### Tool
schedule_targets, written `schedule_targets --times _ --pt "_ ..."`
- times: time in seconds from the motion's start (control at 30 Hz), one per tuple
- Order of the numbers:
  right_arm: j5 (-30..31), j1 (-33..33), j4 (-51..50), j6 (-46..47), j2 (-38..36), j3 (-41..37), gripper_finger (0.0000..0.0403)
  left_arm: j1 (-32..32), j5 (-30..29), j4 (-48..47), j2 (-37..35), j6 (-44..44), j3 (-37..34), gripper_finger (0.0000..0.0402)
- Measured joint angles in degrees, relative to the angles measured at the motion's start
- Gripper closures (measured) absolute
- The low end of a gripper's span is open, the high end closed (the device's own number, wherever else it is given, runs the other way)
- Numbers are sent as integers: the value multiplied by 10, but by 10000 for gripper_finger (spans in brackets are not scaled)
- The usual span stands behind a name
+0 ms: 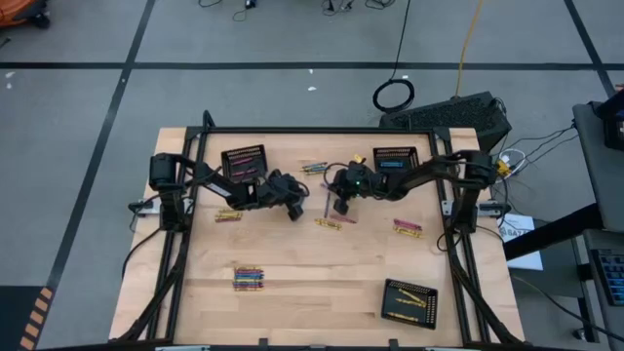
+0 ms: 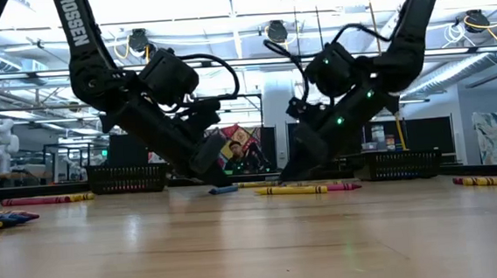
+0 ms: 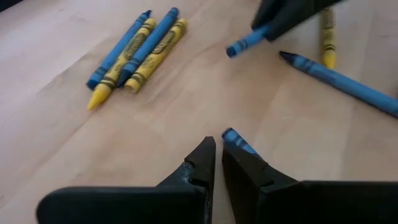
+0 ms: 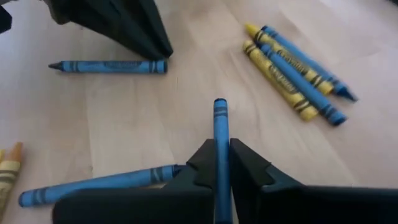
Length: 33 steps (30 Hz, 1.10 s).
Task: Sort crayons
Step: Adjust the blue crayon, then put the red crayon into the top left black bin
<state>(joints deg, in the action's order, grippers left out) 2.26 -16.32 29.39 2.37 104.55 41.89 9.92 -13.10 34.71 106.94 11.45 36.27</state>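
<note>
Near the table's middle my right gripper (image 1: 340,206) (image 4: 221,155) is above a blue crayon (image 4: 220,124). My left gripper (image 1: 295,211) (image 3: 217,152) stands just left of it, fingers shut and slanting down to the table. A second blue crayon (image 4: 109,66) lies flat on the wood, one end (image 3: 231,138) showing beside the left fingertips and the rest hidden under that gripper in its own wrist view. A third blue crayon (image 3: 342,81) lies loose between the two grippers. Two blue and two yellow crayons (image 3: 134,53) lie side by side farther off. My left gripper stands at the flat-lying blue crayon's end (image 4: 163,65); I cannot tell whether a fingertip touches it. My right gripper holds nothing; its blue crayon lies on the table below the two fingers, which point along it. The crayon's far end (image 4: 220,104) shows beyond the fingertips, and the fingers slant down toward the table's left.
Black mesh baskets stand at the far left (image 1: 244,161), the far right (image 1: 395,159) and the near right (image 1: 409,302). More crayon groups (image 1: 329,224) lie at the near left (image 1: 249,279), the left (image 1: 228,215), the right (image 1: 408,227) and just near the grippers.
</note>
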Motion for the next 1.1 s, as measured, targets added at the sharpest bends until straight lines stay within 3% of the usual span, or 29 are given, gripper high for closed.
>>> schedule_targets --times 0.4,0.6,0.73,0.87,1.1 --pt "-130 17 -44 -3 -47 0 378 -29 1 29 0 1 0 357" --pt "-125 58 -45 9 -47 0 377 -32 -2 54 0 1 0 357" --pt "-75 78 -65 27 -46 0 377 -32 -2 53 0 1 0 357" --pt "-68 89 -72 29 -47 0 373 -32 -3 53 0 1 0 357" --pt "-68 93 -76 50 -47 0 311 -33 -4 53 0 1 0 357"
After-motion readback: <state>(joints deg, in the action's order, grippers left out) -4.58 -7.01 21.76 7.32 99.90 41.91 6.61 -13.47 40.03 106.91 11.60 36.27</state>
